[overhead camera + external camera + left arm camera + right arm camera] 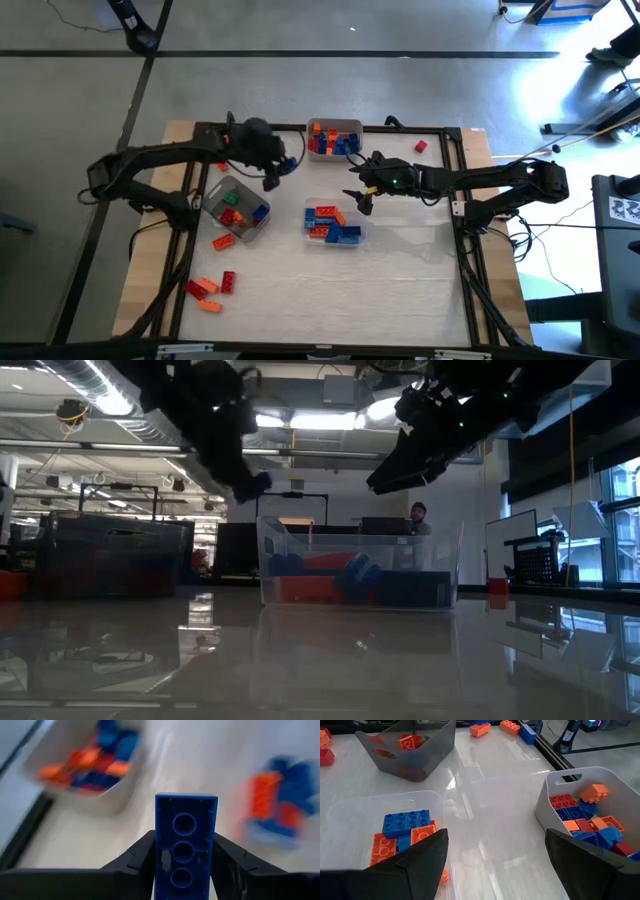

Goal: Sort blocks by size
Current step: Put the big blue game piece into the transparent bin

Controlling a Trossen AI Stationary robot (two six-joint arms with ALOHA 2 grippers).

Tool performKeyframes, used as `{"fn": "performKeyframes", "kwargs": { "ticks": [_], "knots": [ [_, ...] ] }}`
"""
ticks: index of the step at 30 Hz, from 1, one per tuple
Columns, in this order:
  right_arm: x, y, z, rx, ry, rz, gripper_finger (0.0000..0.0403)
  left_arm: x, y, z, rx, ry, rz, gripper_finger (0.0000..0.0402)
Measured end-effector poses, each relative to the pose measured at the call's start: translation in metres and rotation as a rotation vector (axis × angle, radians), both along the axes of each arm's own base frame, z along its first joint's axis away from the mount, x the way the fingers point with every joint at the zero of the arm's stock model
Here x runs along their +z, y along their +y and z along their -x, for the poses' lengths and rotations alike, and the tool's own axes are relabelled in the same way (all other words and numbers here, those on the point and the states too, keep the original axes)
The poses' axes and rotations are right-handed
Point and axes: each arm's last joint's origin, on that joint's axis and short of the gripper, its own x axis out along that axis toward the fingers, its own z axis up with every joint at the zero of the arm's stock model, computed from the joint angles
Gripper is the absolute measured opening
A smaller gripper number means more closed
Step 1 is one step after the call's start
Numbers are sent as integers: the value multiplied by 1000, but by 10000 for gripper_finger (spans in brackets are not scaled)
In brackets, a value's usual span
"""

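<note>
- Loose blocks (210, 285), red and orange, lie on the near-left part of the table (400, 290), outside any tray.
- A grey tray (236, 208) on the left holds a green, a red, an orange and a blue block.
- The left gripper (276, 175) hangs above the table between the grey tray and the far tray, its jaws pinching a long blue block (185, 845) by its two long sides; the block's hollow underside faces the wrist camera.
- The far tray (334, 138), light grey, holds blue, red and orange blocks.
- The centre tray (333, 223), clear, holds blue and orange blocks.
- The right gripper (360, 192) hovers between the far tray and the centre tray, jaws spread wide and empty.
- One red block (420, 146) sits alone on the table's far right.
</note>
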Motion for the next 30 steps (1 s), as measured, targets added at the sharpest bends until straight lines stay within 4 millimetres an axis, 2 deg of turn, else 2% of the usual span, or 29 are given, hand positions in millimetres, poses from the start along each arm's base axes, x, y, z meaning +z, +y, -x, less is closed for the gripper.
{"fn": "performKeyframes", "kwargs": {
  "ticks": [5, 11, 16, 22, 27, 30],
  "knots": [
    [0, 0, 0, -1, 1, 0, 331, 5, -32, -28, -139, -144, 52, 137],
    [0, 0, 0, -1, 2, 0, 331, -8, -72, -62, -280, -214, 72, 139],
    [0, 0, 0, -1, 1, 0, 331, -28, -94, -85, -360, -233, 77, 140],
    [0, 0, 0, -2, 2, 0, 331, -49, -103, -99, -392, -202, 82, 144],
    [0, 0, 0, -2, 2, 0, 331, -48, -101, -102, -381, -203, 89, 181],
    [0, 0, 0, -2, 2, 0, 331, -38, -99, -101, -369, -180, 98, 210]
  ]
}}
